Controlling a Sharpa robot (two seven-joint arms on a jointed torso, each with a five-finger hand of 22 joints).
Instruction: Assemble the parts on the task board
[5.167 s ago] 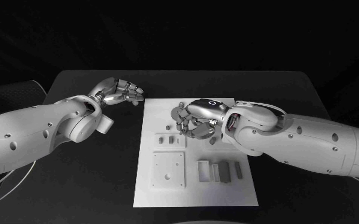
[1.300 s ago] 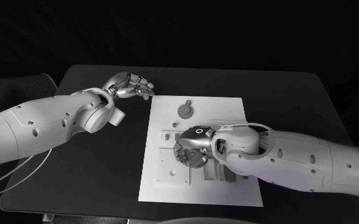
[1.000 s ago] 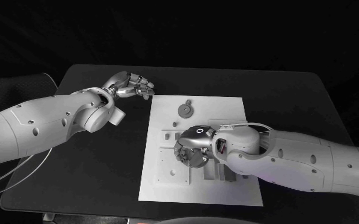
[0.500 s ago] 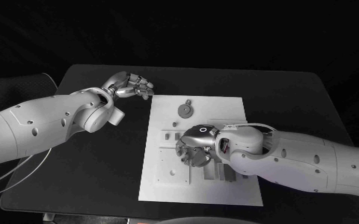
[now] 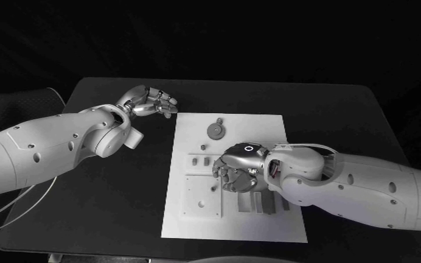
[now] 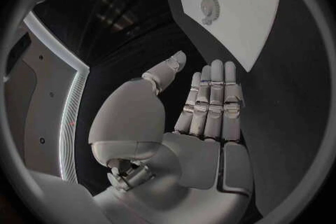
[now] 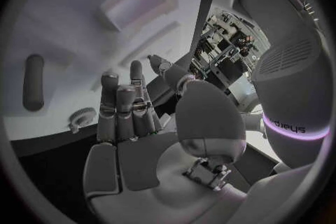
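The white task board (image 5: 263, 135) lies in the middle of the black table. A grey gear (image 5: 216, 130) lies flat on its far part, also seen as the gear (image 6: 209, 7). Small flat plates (image 5: 200, 161) and a square plate (image 5: 201, 197) sit on the board's left side, and upright blocks (image 5: 264, 202) stand near its front. My right hand (image 5: 236, 171) hovers over the board's middle, fingers curled with nothing in them. A dark peg (image 7: 33, 89) lies on the board (image 7: 63, 39) ahead of it. My left hand (image 5: 151, 101) stays off the board's far left corner, its fingers (image 6: 210, 101) straight and empty.
Black table (image 5: 105, 202) surrounds the board on all sides, with wide room at the left and right. My right forearm (image 5: 351, 181) crosses the board's right edge. A small pin (image 5: 204, 148) stands just behind the flat plates.
Since five seconds ago my right hand has come from the board's far part down to its middle. In the last half second it shifted slightly right. My left hand has stayed put.
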